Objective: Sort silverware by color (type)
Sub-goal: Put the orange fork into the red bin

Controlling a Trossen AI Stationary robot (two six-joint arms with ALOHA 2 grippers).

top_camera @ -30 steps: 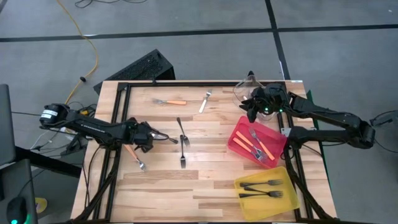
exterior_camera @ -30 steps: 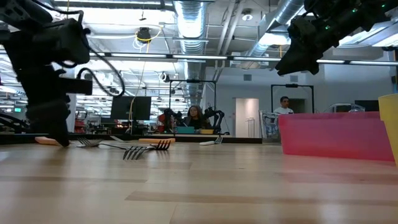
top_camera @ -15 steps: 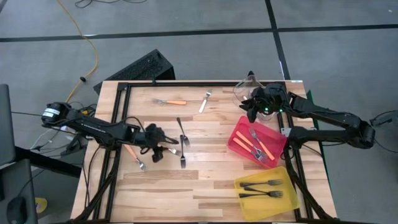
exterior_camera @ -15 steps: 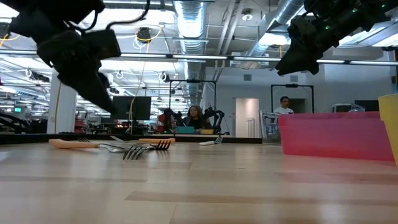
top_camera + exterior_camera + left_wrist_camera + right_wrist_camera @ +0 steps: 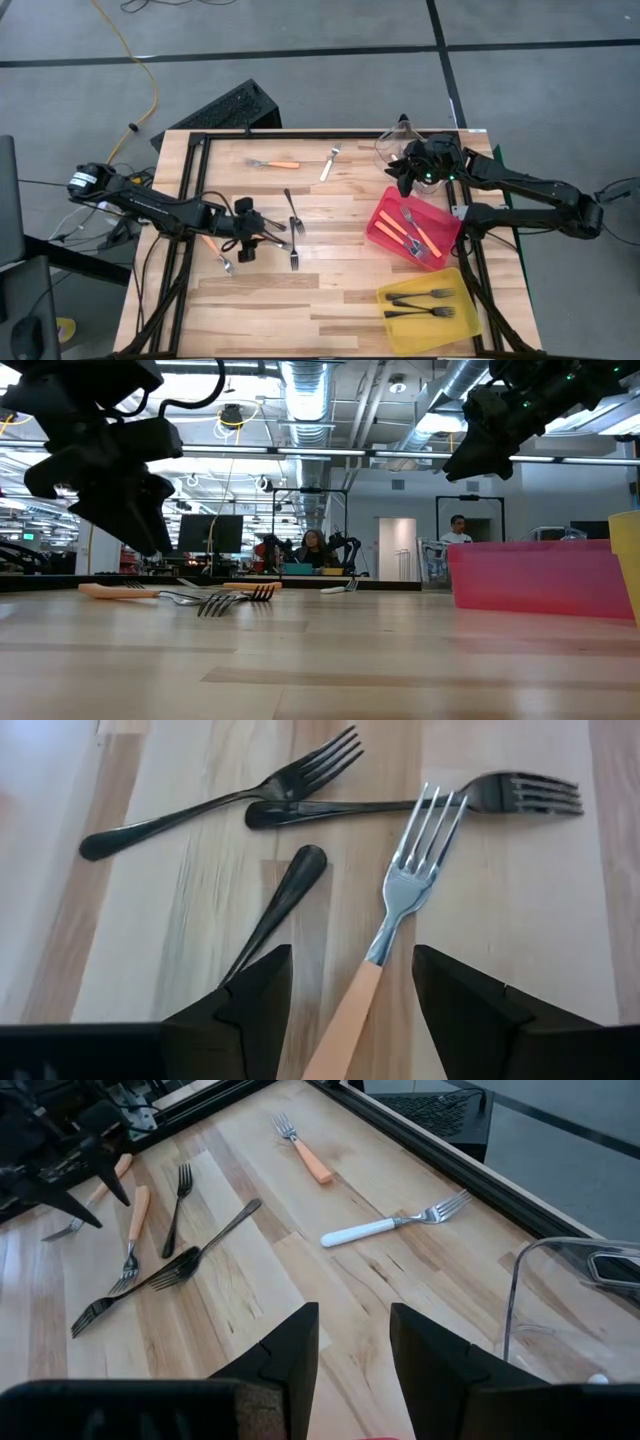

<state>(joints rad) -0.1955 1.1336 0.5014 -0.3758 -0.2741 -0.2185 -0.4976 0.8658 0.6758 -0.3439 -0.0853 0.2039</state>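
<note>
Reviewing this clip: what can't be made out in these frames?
- Clear bin, high view: the right gripper hangs by it; contents not readable. Right wrist view cuts it at the edge.
- Orange-handled fork, left wrist view: handle end cut off between the open left gripper's fingers.
- Third black fork, same view: tines hidden behind a finger.
- Red bin, low view: wall hides its forks.
</note>
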